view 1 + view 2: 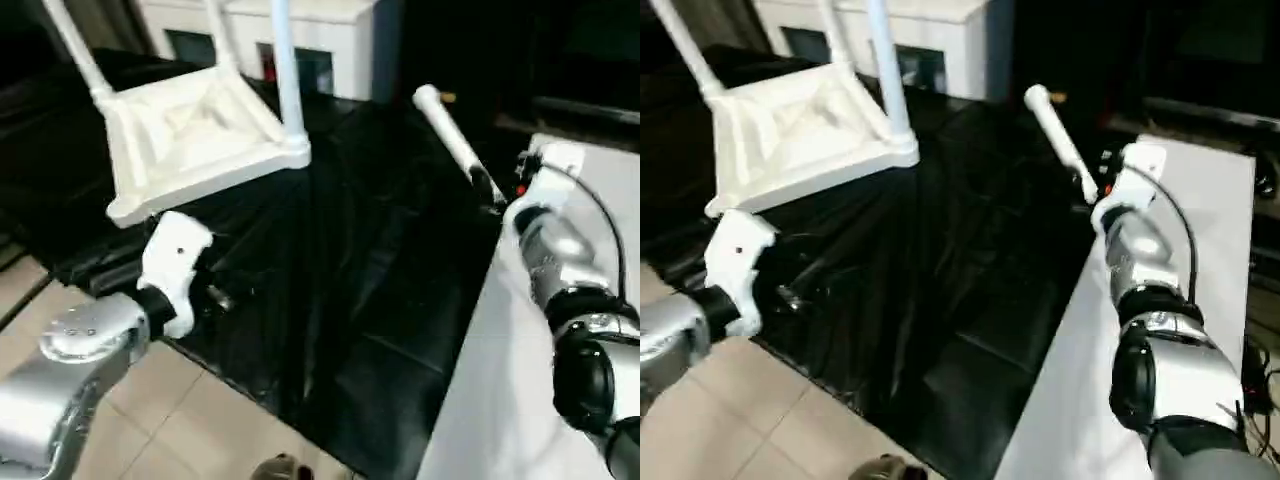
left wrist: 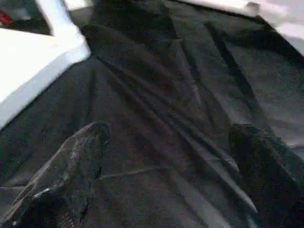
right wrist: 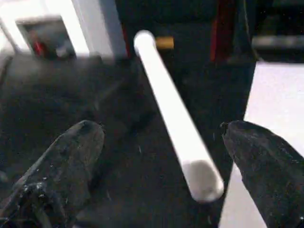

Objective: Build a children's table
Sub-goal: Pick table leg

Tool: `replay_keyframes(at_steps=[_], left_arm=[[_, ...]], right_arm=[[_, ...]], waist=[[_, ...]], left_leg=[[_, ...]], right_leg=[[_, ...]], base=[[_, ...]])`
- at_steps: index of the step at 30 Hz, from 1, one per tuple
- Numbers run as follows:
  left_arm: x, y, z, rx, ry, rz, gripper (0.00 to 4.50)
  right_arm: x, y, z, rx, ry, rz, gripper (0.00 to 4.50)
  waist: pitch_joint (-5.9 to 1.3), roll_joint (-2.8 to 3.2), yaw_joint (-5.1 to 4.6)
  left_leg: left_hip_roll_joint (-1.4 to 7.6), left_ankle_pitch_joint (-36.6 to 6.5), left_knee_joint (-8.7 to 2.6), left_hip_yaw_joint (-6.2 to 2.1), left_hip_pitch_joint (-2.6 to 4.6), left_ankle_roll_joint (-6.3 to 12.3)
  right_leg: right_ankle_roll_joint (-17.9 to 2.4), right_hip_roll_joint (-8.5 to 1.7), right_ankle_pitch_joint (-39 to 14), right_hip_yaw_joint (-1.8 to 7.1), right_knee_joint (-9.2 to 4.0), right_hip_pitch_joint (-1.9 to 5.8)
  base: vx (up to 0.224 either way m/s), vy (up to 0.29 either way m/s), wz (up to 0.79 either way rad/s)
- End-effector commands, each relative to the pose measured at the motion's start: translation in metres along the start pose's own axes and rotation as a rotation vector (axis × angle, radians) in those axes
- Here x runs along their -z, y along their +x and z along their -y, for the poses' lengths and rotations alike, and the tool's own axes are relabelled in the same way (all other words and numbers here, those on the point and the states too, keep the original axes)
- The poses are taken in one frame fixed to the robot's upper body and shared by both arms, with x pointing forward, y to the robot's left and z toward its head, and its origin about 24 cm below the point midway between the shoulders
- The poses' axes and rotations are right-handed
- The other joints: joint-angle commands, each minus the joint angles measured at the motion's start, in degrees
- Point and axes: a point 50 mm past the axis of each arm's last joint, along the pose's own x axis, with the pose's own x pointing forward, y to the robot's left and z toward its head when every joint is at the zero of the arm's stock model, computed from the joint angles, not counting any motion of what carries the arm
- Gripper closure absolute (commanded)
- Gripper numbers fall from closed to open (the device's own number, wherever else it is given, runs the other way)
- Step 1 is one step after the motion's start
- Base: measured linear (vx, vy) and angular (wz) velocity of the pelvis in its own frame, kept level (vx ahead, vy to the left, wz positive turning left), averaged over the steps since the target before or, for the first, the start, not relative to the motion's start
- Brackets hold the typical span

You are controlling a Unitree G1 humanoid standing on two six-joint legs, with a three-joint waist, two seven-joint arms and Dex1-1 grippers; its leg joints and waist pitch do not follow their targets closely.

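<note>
The tabletop point(image 1: 195, 140) lies upside down on the black cloth point(image 1: 360, 260), ribbed underside up, at the far left of the work surface. Three white legs point(image 1: 287, 75) stand up from its corner sockets, rising out past the top of the head view. The nearest corner facing the robot carries no leg.

Over on the right, the fourth leg point(image 1: 455, 140) lies loose, slanting across the cloth with its rounded far end toward the dark background and its near end close to the white board point(image 1: 480, 400) that runs along the right side.

Right gripper point(image 3: 161, 156) now: its two black fingers point(image 3: 71, 161) stand wide apart, one on each side of that loose leg's near end (the wrist view shows clear gaps on both sides, no contact). The leg sits between them, not clamped.

Left gripper point(image 2: 166, 156): jaws spread wide as well, nothing between them but wrinkled black cloth. It hangs just in front of the tabletop's near edge, with one white corner and a leg base showing beyond its fingers.

Behind the table stands a white cabinet point(image 1: 330, 40) with dark glass doors. Pale floor tiles point(image 1: 180, 410) show at the lower left, below the cloth's edge.
</note>
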Motion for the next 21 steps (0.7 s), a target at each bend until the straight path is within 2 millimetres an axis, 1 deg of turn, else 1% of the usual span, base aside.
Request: replay_keyframes(at_steps=[1, 2, 3, 4, 5, 6, 7, 8, 10, 11, 12, 13, 14, 15, 16, 17, 18, 19, 20, 21], left_arm=[[-0.004, -0.003, 0.003, 0.028, 0.007, -0.011, 0.04], [-0.006, -0.004, 0.004, 0.043, 0.01, -0.017, 0.04], [-0.008, -0.005, 0.005, 0.055, 0.013, -0.022, 0.04], [-0.01, -0.007, 0.007, 0.062, 0.018, -0.024, 0.04], [-0.011, -0.007, 0.007, 0.064, 0.02, -0.024, 0.04], [-0.013, -0.009, 0.008, 0.066, 0.025, -0.026, 0.04], [-0.013, -0.01, 0.009, 0.065, 0.027, -0.028, 0.04], [-0.014, -0.012, 0.009, 0.061, 0.027, -0.03, 0.04], [-0.014, -0.013, 0.009, 0.059, 0.027, -0.033, 0.04], [-0.014, -0.015, 0.009, 0.057, 0.027, -0.038, 0.04], [-0.014, -0.017, 0.009, 0.053, 0.028, -0.045, 0.04], [-0.014, -0.017, 0.009, 0.053, 0.028, -0.045, 0.04], [-0.014, -0.019, 0.009, 0.051, 0.026, -0.049, 0.04], [-0.014, -0.021, 0.01, 0.047, 0.018, -0.052, 0.04], [-0.014, -0.023, 0.011, 0.043, 0.019, -0.057, 0.04], [-0.014, -0.024, 0.011, 0.041, 0.021, -0.061, 0.04], [-0.014, -0.024, 0.011, 0.04, 0.021, -0.061, 0.04], [-0.014, -0.025, 0.011, 0.035, 0.021, -0.066, 0.04], [-0.014, -0.025, 0.011, 0.035, 0.021, -0.066, 0.04], [-0.014, -0.026, 0.011, 0.033, 0.02, -0.066, 0.04]], right_arm=[[-0.01, 0.003, 0.003, 0.041, -0.061, 0.011, 0.0], [-0.011, 0.003, 0.006, 0.069, -0.07, 0.002, 0.0], [-0.011, 0.003, 0.009, 0.099, -0.086, -0.008, 0.0], [-0.013, 0.004, 0.009, 0.1, -0.075, -0.01, 0.0], [-0.014, 0.004, 0.009, 0.097, -0.069, -0.01, 0.0], [-0.015, 0.005, 0.007, 0.083, -0.055, -0.011, 0.0], [-0.015, 0.005, 0.006, 0.071, -0.046, -0.012, 0.0], [-0.016, 0.006, 0.005, 0.072, -0.056, -0.018, 0.0], [-0.017, 0.006, 0.005, 0.07, -0.056, -0.019, 0.0], [-0.017, 0.006, 0.004, 0.061, -0.047, -0.023, 0.0], [-0.018, 0.007, 0.003, 0.057, -0.05, -0.026, 0.0], [-0.018, 0.007, 0.003, 0.057, -0.05, -0.026, 0.0], [-0.018, 0.007, 0.002, 0.052, -0.038, -0.027, 0.0], [-0.02, 0.008, 0.001, 0.053, -0.031, -0.029, 0.0], [-0.02, 0.008, 0.0, 0.05, -0.035, -0.031, 0.0], [-0.02, 0.009, -0.001, 0.048, -0.039, -0.032, 0.0], [-0.02, 0.009, -0.001, 0.048, -0.041, -0.032, 0.0], [-0.021, 0.009, -0.002, 0.045, -0.053, -0.031, 0.0], [-0.021, 0.009, -0.002, 0.045, -0.053, -0.031, 0.0], [-0.023, 0.01, -0.004, 0.039, -0.061, -0.03, 0.0]], waist=[[-2.41, -0.89, -0.27], [-2.21, -0.92, -0.23], [-2.29, -0.82, -0.25], [-1.74, -0.78, -0.2], [-1.86, -0.87, -0.23], [-2.06, -0.89, -0.24], [-2.03, -1.0, -0.25], [-1.58, -1.34, -0.43], [-1.41, -1.17, -0.45], [-1.19, -1.1, -0.49], [-1.02, -1.6, -0.55], [-1.28, -1.43, -0.41], [-0.79, -1.42, -0.46], [-0.59, -1.77, -0.51], [-0.32, -1.69, -0.36], [0.01, -1.74, -0.4], [0.08, -1.64, -0.33], [0.4, -1.87, -0.4], [0.64, -1.77, -0.34], [0.68, -2.21, -0.41]], left_leg=[[4.02, -13.6, -5.48, -2.0, 0.75, 2.8], [4.02, -12.73, -5.44, -2.01, 0.74, 2.94], [3.83, -10.83, -5.23, -1.89, 0.75, 3.45], [3.73, -9.11, -5.25, -1.9, 0.39, 4.21], [3.69, -6.69, -4.99, -1.88, 0.36, 5.29], [3.65, -4.69, -4.78, -1.87, 0.24, 5.96], [3.49, -1.26, -4.44, -1.87, -0.2, 7.89], [3.36, -0.35, -4.4, -1.77, -0.5, 9.33], [3.43, 0.17, -4.35, -1.75, -0.34, 10.31], [3.48, 1.44, -4.24, -1.71, -0.29, 11.29], [3.51, 2.01, -4.27, -1.69, -0.34, 11.73], [3.44, 4.48, -3.91, -1.75, -0.35, 12.73], [3.51, 4.88, -3.93, -1.63, -0.53, 13.64], [3.61, 4.31, -4.03, -1.59, -0.57, 13.78], [3.82, 3.29, -4.15, -1.69, -0.44, 13.52], [3.98, 2.16, -4.35, -1.69, -0.36, 13.1], [4.03, 1.82, -4.39, -1.74, -0.27, 12.86], [4.02, 0.96, -4.52, -1.71, -0.31, 12.47], [4.13, 0.27, -4.64, -1.69, -0.18, 11.92], [4.1, 0.19, -4.68, -1.62, -0.14, 11.73]], right_leg=[[-13.43, -5.14, -15.87, 2.98, -4.39, 2.06], [-13.43, -5.17, -15.24, 3.04, -4.34, 1.93], [-14.0, -5.07, -13.53, 3.0, -4.14, 1.95], [-14.01, -5.07, -12.31, 3.0, -4.14, 1.91], [-14.27, -5.05, -9.67, 2.98, -3.91, 1.98], [-14.53, -4.98, -7.43, 2.93, -3.61, 2.09], [-15.25, -4.8, -2.97, 2.79, -3.14, 2.02], [-15.83, -4.65, -1.77, 2.67, -3.17, 1.96], [-16.24, -4.72, -1.7, 2.63, -3.25, 1.86], [-16.81, -4.52, -1.1, 2.57, -3.13, 1.76], [-16.99, -4.46, -0.67, 2.56, -3.16, 1.74], [-17.45, -4.47, 1.2, 2.52, -2.72, 1.71], [-17.79, -4.33, 1.17, 2.49, -2.88, 1.42], [-17.91, -4.42, 0.31, 2.51, -3.02, 1.47], [-18.02, -4.55, -1.61, 2.51, -3.09, 1.43], [-17.97, -4.51, -3.28, 2.56, -3.24, 1.35], [-17.93, -4.57, -3.94, 2.57, -3.25, 1.34], [-17.89, -4.63, -5.12, 2.65, -3.32, 1.33], [-17.77, -4.76, -6.13, 2.77, -3.48, 1.24], [-17.77, -4.69, -6.21, 2.8, -3.54, 1.25]], base=[[0.0, 0.0, 0.0], [0.0, 0.0, 0.0], [0.0, 0.0, 0.0], [0.0, 0.0, 0.0], [0.0, 0.0, 0.0], [0.0, 0.0, 0.0], [0.0, 0.0, 0.0], [0.0, 0.0, 0.0], [0.0, 0.0, 0.0], [0.0, 0.0, 0.0], [0.0, 0.0, 0.0], [0.0, 0.0, 0.0], [0.0, 0.0, 0.0], [0.0, 0.0, 0.0], [0.0, 0.0, 0.0], [0.0, 0.0, 0.0], [0.0, 0.0, 0.0], [0.0, 0.0, 0.0], [0.0, 0.0, 0.0], [0.0, 0.0, 0.0]])
